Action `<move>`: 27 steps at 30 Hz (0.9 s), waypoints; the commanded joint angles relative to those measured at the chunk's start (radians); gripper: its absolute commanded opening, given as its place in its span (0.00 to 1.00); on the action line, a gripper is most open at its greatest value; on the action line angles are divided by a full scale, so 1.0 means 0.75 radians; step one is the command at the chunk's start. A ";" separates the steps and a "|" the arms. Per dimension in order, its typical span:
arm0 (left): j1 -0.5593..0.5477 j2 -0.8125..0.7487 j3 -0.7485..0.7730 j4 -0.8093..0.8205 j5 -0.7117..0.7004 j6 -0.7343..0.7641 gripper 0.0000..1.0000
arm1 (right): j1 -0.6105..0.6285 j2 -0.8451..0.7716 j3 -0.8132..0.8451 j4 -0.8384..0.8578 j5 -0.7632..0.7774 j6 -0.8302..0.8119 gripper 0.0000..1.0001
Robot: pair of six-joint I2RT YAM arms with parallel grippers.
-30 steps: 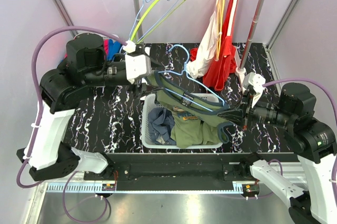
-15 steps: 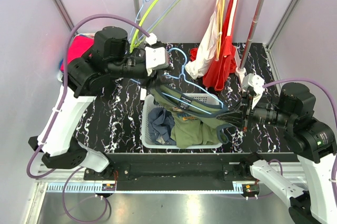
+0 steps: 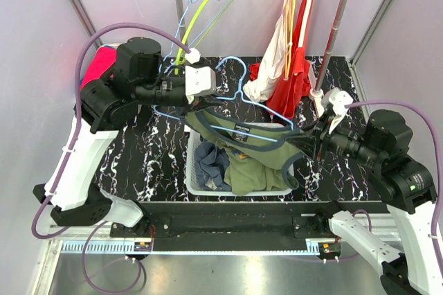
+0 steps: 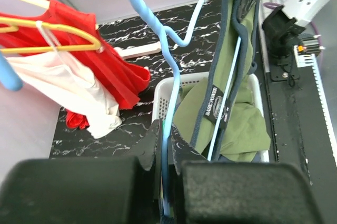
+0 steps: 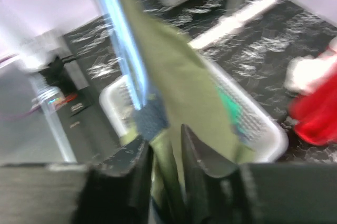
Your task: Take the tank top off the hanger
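The left gripper's (image 4: pixel 164 153) jaws were clenched on the thin wire of the light blue hanger (image 4: pixel 139 0), which ran up out of them alongside the olive-green tank top (image 4: pixel 224 61). The hanger's wire was threaded through the garment's navy-trimmed straps. The right gripper's (image 5: pixel 166 150) jaws were parting around a fold of the same green fabric, though that wrist view was blurred. Seen from above, the tank top hung stretched between the two grippers over the white laundry basket (image 3: pixel 191 170), with its lower folds sagging into the basket beside a blue garment (image 3: pixel 211 160). The basket stood on the black marbled worktop (image 3: pixel 149 156). Behind it, a red garment (image 3: pixel 296 66) and a white one (image 3: pixel 271 66) hung from the rail, well apart from the jaws.
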 commanded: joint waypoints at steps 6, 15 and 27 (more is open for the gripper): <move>-0.001 -0.083 -0.085 0.274 -0.470 -0.029 0.00 | 0.001 -0.014 -0.017 0.093 0.745 0.202 0.46; -0.001 -0.128 -0.159 0.284 -0.528 -0.017 0.00 | 0.001 -0.172 -0.288 0.283 0.529 0.453 0.42; -0.001 -0.163 -0.171 0.245 -0.462 -0.031 0.00 | 0.001 -0.268 -0.653 0.829 0.357 0.736 0.46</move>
